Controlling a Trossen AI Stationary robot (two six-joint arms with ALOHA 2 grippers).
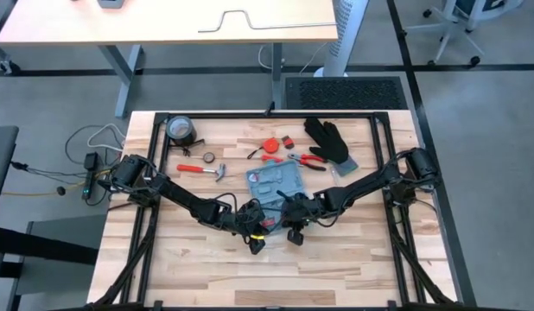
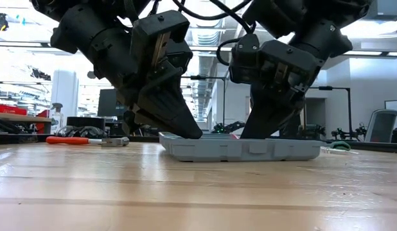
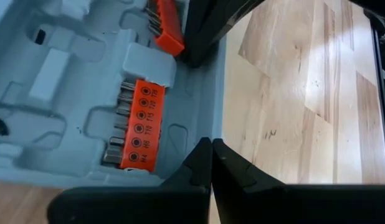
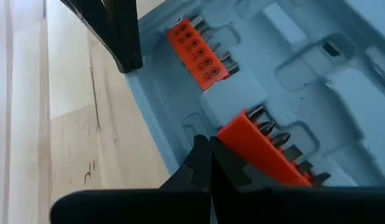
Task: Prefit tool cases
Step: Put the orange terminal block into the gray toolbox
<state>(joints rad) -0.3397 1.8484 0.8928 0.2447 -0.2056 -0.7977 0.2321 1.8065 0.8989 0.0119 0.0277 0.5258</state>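
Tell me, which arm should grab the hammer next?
Left, probably. The hammer lies on the left side of the tool case, nearer the left gripper. The right gripper would have to reach across it. Both are shut at its near edge.

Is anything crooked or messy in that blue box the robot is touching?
Yes. In the tool case, one orange bit holder lies tilted, not pressed into a slot, by the right gripper. The other bit holder sits snugly in its slot, near the left gripper. Both grippers are shut at the case's near edge.
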